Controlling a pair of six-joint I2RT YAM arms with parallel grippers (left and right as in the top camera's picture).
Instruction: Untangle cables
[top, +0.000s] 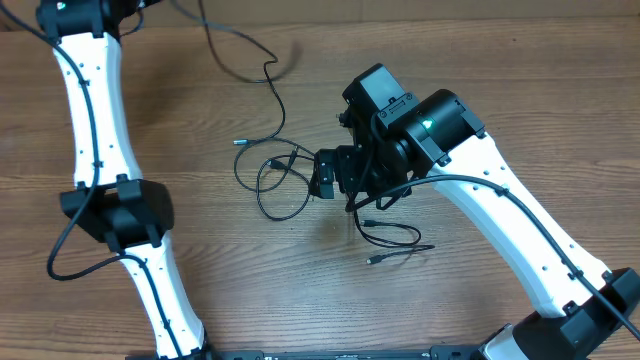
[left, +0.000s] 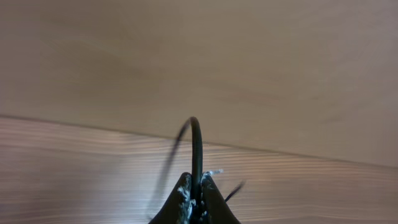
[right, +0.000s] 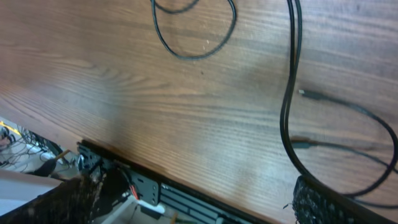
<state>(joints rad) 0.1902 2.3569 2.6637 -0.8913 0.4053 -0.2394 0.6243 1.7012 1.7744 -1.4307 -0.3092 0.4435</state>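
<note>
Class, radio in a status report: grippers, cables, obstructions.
Left gripper shut on a cable. Right gripper open, over the tangle. No obstruction seen.

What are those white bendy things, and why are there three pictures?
They are two robot arms: the left arm and the right arm. One picture looks down from above the wooden table. The other two come from little cameras on each wrist. Thin black cables lie tangled on the table. The left pincer is shut on one cable. The right pincer is open beside the tangle, gripping nothing.
</note>
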